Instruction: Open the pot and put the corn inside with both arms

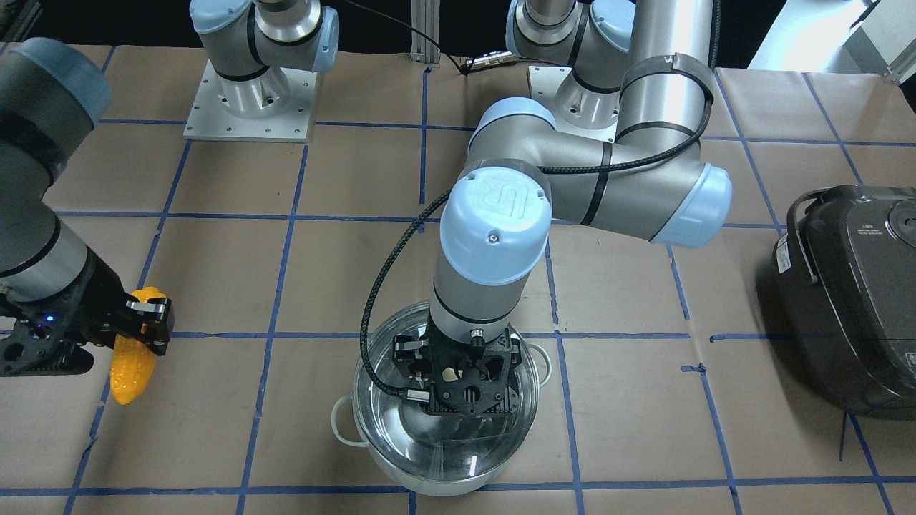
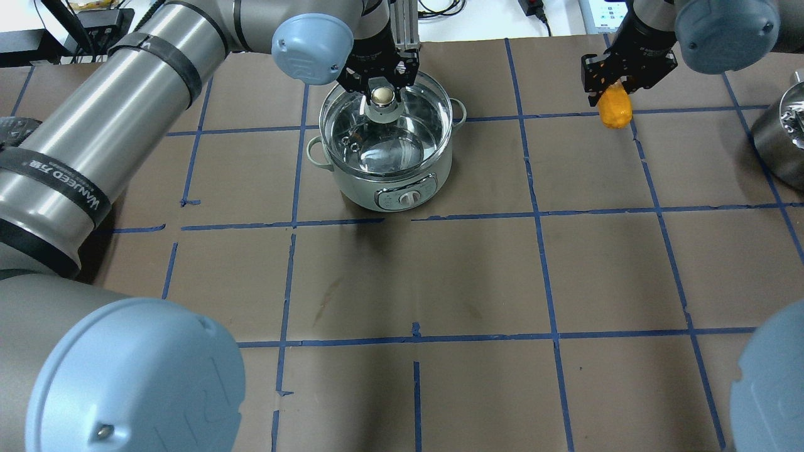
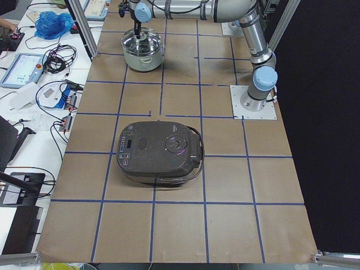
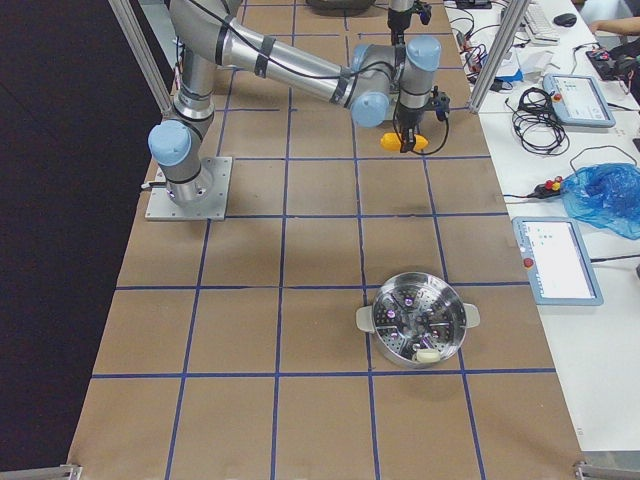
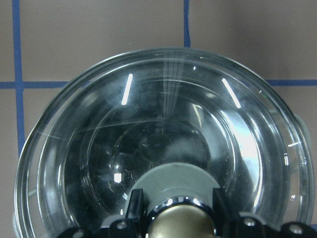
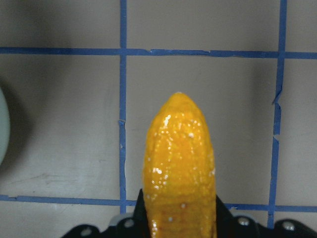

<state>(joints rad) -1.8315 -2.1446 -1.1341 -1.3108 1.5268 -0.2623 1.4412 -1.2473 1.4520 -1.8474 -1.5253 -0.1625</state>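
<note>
The pot has a pale green body, loop handles and a clear glass lid; it stands at the far left-centre of the table. My left gripper comes down from above and is shut on the lid's round knob. In the left wrist view the knob sits between the black fingers. The lid looks seated on the pot. My right gripper is shut on the yellow-orange corn and holds it above the table, far to the pot's right. The corn is held level.
A dark grey rice cooker sits at the table's left end. A steel steamer pot stands at the right end. Blue tape lines grid the brown table. Both arm bases stand at the robot's edge.
</note>
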